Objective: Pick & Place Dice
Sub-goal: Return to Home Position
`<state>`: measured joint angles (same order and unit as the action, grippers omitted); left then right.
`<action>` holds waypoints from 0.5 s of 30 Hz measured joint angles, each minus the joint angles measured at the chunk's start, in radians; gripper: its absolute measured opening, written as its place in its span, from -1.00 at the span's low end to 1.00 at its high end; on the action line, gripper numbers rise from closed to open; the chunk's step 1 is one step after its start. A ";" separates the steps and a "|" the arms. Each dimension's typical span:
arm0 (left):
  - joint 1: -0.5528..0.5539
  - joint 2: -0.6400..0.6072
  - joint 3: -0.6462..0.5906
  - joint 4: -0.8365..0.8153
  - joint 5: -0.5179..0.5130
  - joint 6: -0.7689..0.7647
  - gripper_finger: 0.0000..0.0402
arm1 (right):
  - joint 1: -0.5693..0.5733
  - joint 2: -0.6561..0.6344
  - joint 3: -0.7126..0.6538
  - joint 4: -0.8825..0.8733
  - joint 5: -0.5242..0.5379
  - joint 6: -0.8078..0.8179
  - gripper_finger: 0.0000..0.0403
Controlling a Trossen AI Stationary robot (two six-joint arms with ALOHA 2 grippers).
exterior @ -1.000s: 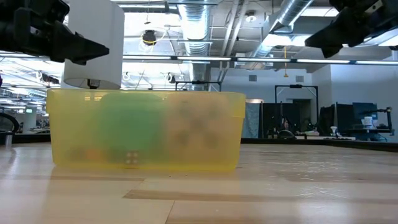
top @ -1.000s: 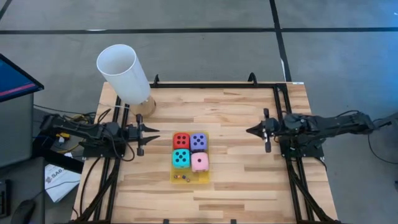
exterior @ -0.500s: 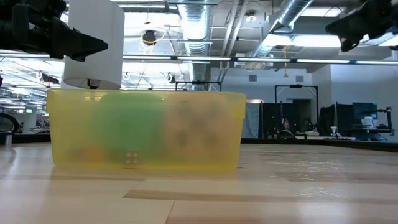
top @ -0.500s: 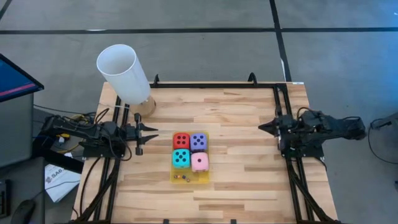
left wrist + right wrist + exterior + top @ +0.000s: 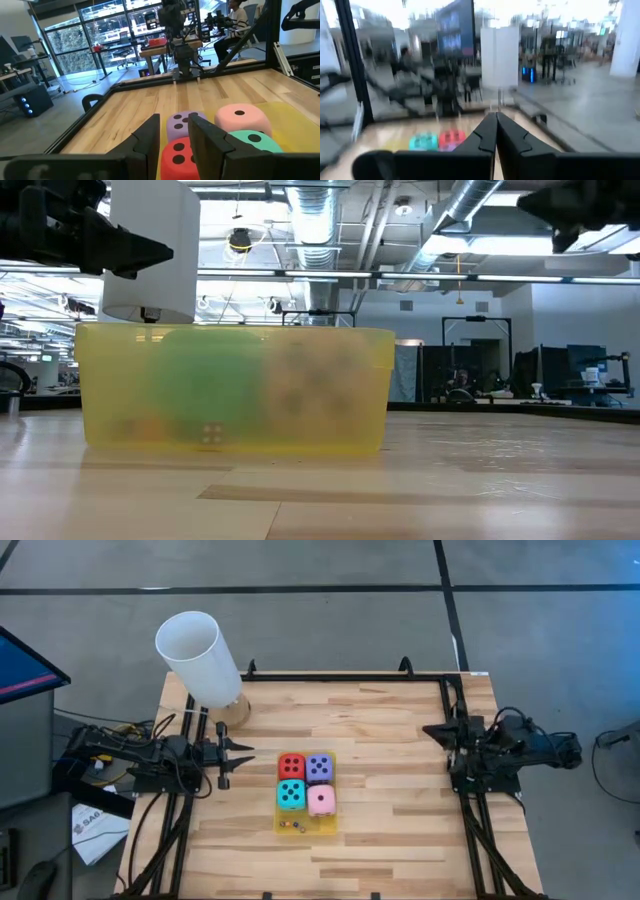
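Our right gripper (image 5: 428,729) has pulled back to the table edge, shut and empty. The left gripper (image 5: 248,752) waits a little open, holding nothing. We judge the dice (image 5: 291,766) in the tray (image 5: 330,828) to be light, best gripped on opposite flat faces.

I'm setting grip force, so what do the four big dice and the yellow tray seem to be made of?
Big dice: probably soft foam or matte rubber, judging by the rounded edges, lack of glare and flat dark pips. Yellow tray: likely translucent plastic with a smooth finish, since blurred dice colours show through its wall.
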<state>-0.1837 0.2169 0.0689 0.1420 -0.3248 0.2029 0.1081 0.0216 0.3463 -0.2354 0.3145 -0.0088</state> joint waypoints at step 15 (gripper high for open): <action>0.000 0.001 0.000 0.000 0.000 -0.001 -0.55 | 0.003 -0.017 -0.312 0.297 -0.212 -0.025 -0.98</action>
<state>-0.1837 0.2176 0.0689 0.1417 -0.3248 0.2022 0.1108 0.0044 0.0343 0.0613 0.1020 -0.0342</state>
